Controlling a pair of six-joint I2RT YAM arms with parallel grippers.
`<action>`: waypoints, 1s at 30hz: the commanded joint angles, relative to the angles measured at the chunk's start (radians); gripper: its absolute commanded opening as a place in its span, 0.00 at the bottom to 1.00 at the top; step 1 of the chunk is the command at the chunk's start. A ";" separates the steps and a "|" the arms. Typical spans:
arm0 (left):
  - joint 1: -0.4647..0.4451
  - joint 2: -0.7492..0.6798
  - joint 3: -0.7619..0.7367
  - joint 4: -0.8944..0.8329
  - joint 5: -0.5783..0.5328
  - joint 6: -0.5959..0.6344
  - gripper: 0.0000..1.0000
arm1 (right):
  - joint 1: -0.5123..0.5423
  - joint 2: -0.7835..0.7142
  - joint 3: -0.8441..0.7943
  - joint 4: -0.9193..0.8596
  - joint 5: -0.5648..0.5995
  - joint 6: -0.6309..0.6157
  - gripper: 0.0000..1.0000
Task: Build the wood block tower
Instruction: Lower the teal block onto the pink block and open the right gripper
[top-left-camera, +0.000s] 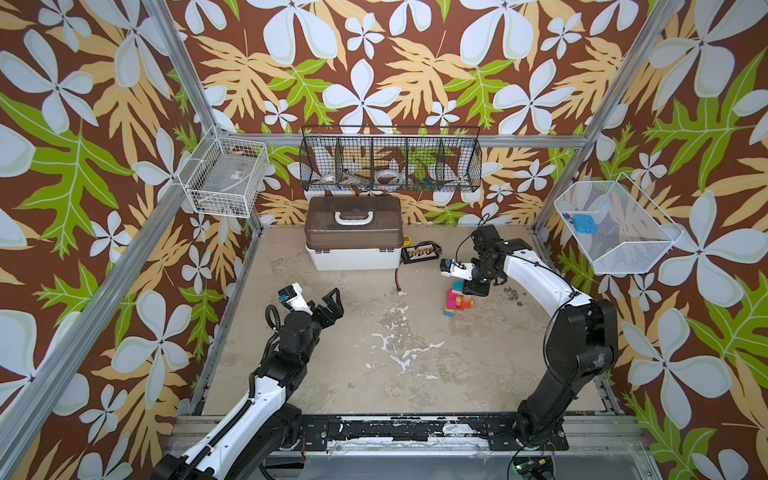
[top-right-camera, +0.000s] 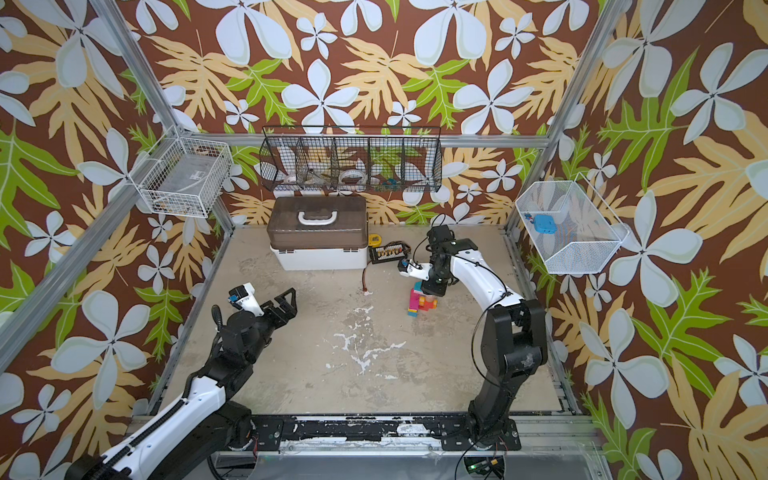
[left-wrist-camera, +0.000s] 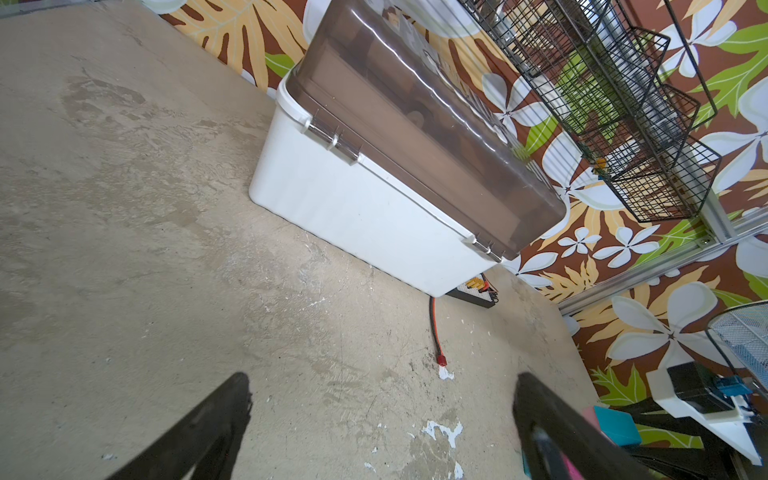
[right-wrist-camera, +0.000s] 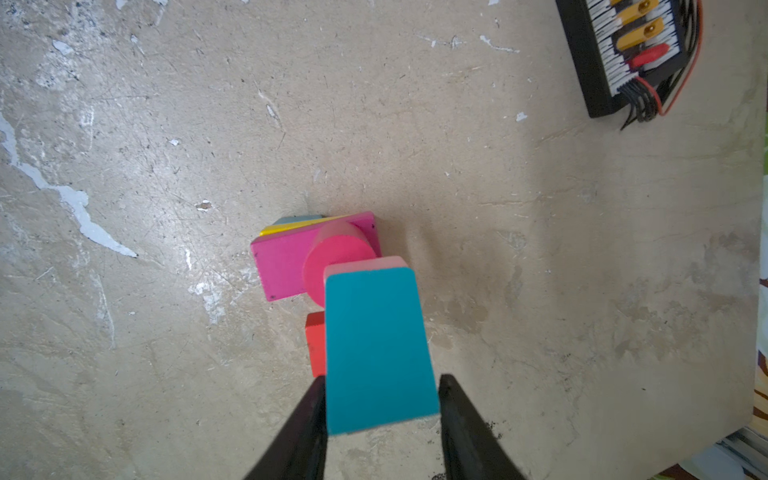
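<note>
Fingers of the left gripper (left-wrist-camera: 382, 382) stood wide apart and empty, in front of the toolbox (top-left-camera: 353, 232) and to its left. In front of the toolbox and to its right stood the tower (top-left-camera: 457, 301): a magenta bar (right-wrist-camera: 282, 266) lay over a yellow bar (right-wrist-camera: 291, 227), with a pink cylinder (right-wrist-camera: 336, 257), a red block (right-wrist-camera: 316, 345) and, topmost, a teal roof piece (right-wrist-camera: 374, 345). The right gripper (right-wrist-camera: 380, 382) flanked the teal roof piece narrowly, one finger against each side. Whether it truly clamped the piece could not be told.
</note>
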 joint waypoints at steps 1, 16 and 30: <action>0.003 0.001 0.006 0.031 0.001 0.004 1.00 | 0.000 -0.013 -0.003 -0.002 0.011 0.002 0.44; 0.003 -0.001 0.007 0.029 0.001 0.004 1.00 | 0.000 -0.025 -0.024 0.013 0.030 0.003 0.45; 0.003 -0.001 0.006 0.030 0.001 0.004 1.00 | -0.001 -0.031 -0.024 0.021 0.043 0.006 0.45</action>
